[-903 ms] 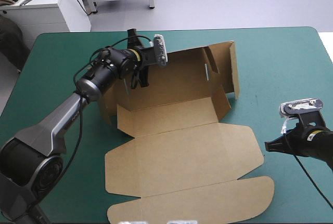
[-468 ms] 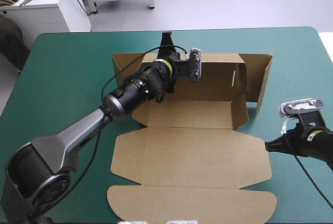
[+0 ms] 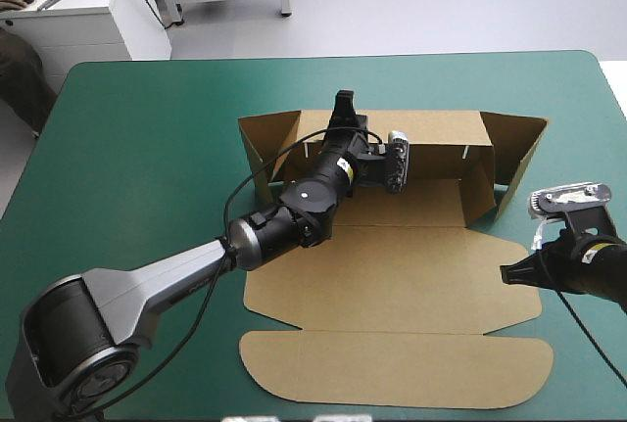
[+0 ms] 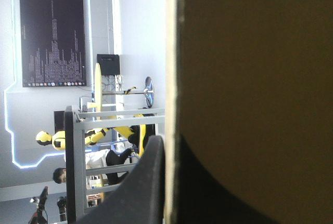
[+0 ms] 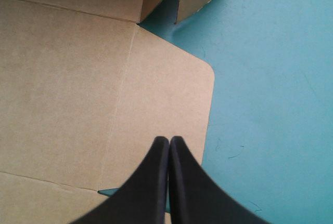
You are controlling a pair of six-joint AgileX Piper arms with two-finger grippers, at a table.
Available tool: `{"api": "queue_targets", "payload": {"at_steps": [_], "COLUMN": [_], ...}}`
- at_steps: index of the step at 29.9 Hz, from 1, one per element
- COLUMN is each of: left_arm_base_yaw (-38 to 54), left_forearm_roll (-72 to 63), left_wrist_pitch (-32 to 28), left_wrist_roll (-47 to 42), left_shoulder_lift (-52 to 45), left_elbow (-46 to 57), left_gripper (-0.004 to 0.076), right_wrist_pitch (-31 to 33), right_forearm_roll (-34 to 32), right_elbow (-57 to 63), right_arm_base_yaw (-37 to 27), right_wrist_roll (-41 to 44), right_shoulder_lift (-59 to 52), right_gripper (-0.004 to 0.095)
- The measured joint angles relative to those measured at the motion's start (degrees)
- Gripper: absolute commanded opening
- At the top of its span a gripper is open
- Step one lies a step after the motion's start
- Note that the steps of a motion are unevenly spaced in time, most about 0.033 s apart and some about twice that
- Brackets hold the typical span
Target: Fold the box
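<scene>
Brown box [image 3: 392,275] is lying part-formed on the teal-green worktop [image 3: 137,148].
Left end effector [image 3: 343,104] is clamping the box's raised rear wall; right end effector [image 5: 169,141] is hovering, fingers together, by a flat corner.

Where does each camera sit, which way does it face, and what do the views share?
High view: above and behind the robot, facing forward and down on table and box; both arms show.
Left wrist view: on the right side of the left wrist, facing level along the box's wall; the left tool is shut on it.
Right wrist view: above the right wrist, facing down on the box's flat panel; the shut right tool shows.
Shared: the box, in all three.
</scene>
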Motion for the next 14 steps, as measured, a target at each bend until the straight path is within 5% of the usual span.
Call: {"api": "queue_targets", "payload": {"at_steps": [10,14], "left_arm_base_yaw": [-0.13,-0.13], "left_forearm_roll": [8.24,8.38], "left_wrist_pitch": [0.38,0.45], "left_wrist_roll": [-6.03,-6.03], "left_shoulder_lift": [1.67,1.74], "left_elbow": [1.44,1.44], "left_gripper": [-0.0010,-0.0010], "right_wrist_pitch": [5.49,8.50], "right_forearm_roll": [0.00,0.00], "right_elbow": [-7.83,-13.76], "right_arm_base_yaw": [0.00,0.00], "right_wrist_roll": [0.00,0.28], "right_shoulder_lift": [0.00,0.00], "right_gripper": [-0.0016,0.0073]}}
